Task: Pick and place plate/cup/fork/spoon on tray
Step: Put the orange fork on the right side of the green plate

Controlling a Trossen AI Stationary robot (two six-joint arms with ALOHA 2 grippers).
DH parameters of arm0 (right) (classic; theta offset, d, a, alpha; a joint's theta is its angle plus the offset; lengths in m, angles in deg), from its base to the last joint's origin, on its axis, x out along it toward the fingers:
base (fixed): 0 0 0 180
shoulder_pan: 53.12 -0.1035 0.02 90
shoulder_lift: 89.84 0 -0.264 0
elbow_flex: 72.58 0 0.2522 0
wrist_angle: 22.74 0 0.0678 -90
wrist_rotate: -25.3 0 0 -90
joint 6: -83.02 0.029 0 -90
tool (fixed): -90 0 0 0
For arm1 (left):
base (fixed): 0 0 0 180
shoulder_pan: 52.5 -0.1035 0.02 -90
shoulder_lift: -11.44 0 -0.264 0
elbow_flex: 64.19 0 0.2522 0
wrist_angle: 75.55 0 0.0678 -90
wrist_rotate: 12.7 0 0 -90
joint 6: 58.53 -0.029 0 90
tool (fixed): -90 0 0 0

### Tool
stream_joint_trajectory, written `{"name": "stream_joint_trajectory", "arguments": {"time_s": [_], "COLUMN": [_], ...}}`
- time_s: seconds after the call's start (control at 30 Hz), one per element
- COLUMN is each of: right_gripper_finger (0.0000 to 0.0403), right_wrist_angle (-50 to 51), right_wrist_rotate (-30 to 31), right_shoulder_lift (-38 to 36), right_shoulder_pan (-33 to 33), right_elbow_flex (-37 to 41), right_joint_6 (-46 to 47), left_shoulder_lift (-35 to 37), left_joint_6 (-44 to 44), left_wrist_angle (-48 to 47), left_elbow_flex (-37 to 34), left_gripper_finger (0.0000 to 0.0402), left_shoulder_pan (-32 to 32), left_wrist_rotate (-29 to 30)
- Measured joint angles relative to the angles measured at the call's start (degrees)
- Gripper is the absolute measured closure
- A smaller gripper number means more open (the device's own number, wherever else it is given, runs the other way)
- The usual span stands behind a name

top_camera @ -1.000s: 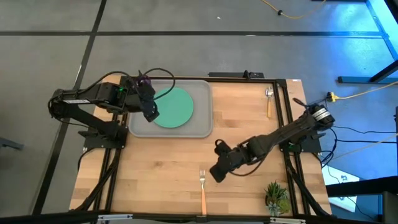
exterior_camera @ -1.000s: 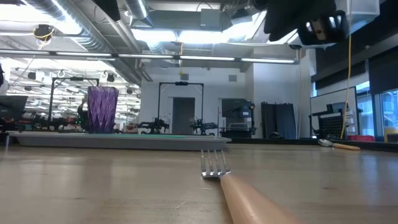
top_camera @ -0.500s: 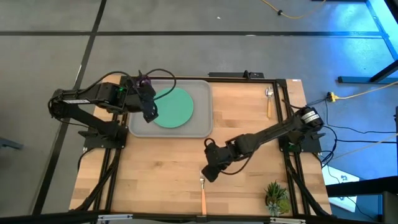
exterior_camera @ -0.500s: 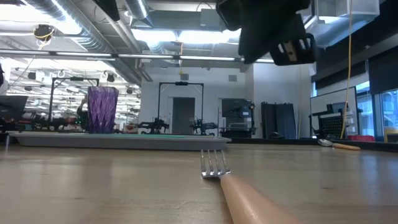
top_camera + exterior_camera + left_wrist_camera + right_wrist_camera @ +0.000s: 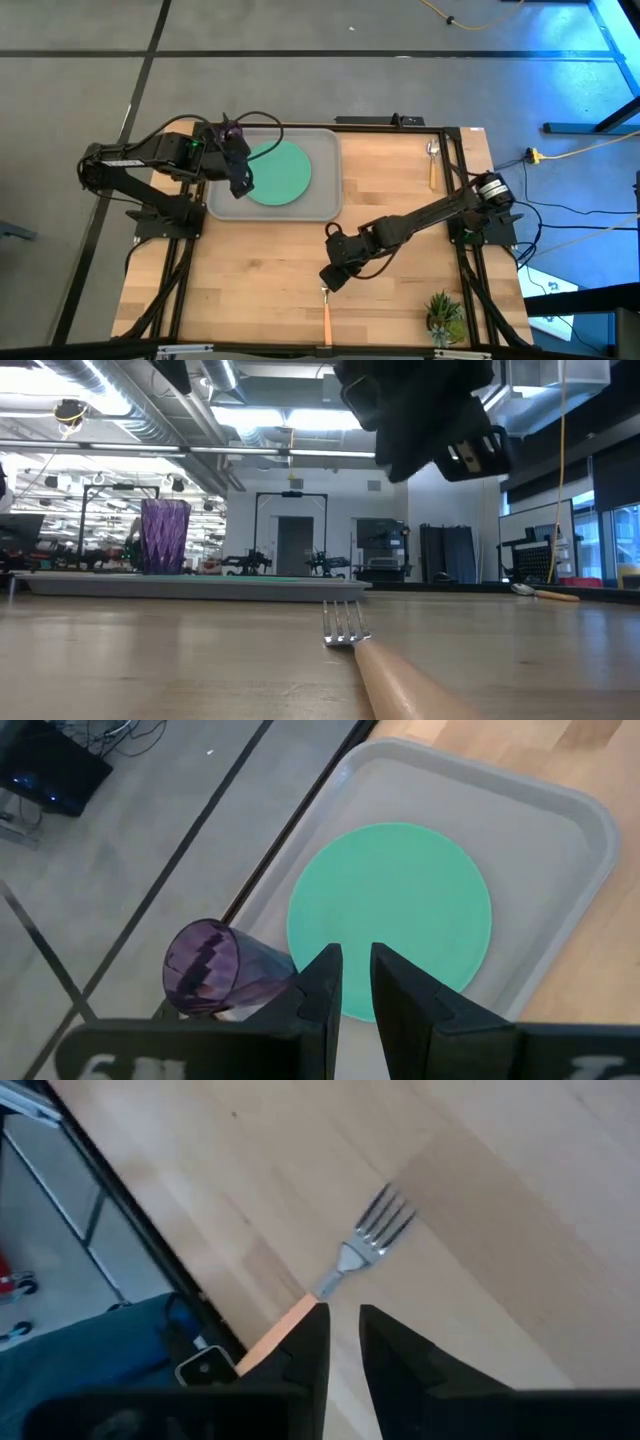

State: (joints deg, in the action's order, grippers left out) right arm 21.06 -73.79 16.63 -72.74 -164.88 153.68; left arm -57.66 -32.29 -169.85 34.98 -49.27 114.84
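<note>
The grey tray (image 5: 320, 200) lies at the table's far left. The teal plate (image 5: 278, 172) lies flat in it, and the purple cup (image 5: 232, 128) stands upright in its far left corner (image 5: 165, 535). My left gripper (image 5: 240, 178) hovers open over the tray's left part, beside the cup (image 5: 212, 965) and touching nothing. The fork (image 5: 325, 312) lies flat near the table's near edge, tines (image 5: 385, 1220) toward the far side. My right gripper (image 5: 328, 278) hovers partly open well above the fork's tine end. The spoon (image 5: 432, 160) lies at the far right.
A small potted plant (image 5: 443, 315) stands at the near right corner. Bare wood lies between the tray, the fork and the spoon. The table's black frame rails (image 5: 462, 200) run along both sides.
My right gripper has gone toward the table's left and near edges and come lower, ending over the fork's tine end. The fork, cup, plate and tray have stayed where they were.
</note>
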Motion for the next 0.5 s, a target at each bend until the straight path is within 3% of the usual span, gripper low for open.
{"name": "stream_joint_trajectory", "arguments": {"time_s": [0.13,0.33,0.5], "right_gripper_finger": [0.0337,0.0344,0.0344], "right_wrist_angle": [-3.0,-6.7,-6.4], "right_wrist_rotate": [-0.9,2.3,6.4], "right_shoulder_lift": [0.4,0.4,0.4], "right_shoulder_pan": [-0.6,-2.7,-3.2], "right_elbow_flex": [0.0,0.0,0.0], "right_joint_6": [7.9,15.2,13.8], "left_shoulder_lift": [0.0,0.0,0.0], "left_joint_6": [0.0,-1.2,-2.9], "left_wrist_angle": [0.0,0.0,0.0], "left_elbow_flex": [0.0,0.0,0.0], "left_gripper_finger": [0.0351,0.0351,0.0351], "left_shoulder_pan": [0.0,0.0,0.0], "left_wrist_rotate": [0.0,0.0,0.0]}}
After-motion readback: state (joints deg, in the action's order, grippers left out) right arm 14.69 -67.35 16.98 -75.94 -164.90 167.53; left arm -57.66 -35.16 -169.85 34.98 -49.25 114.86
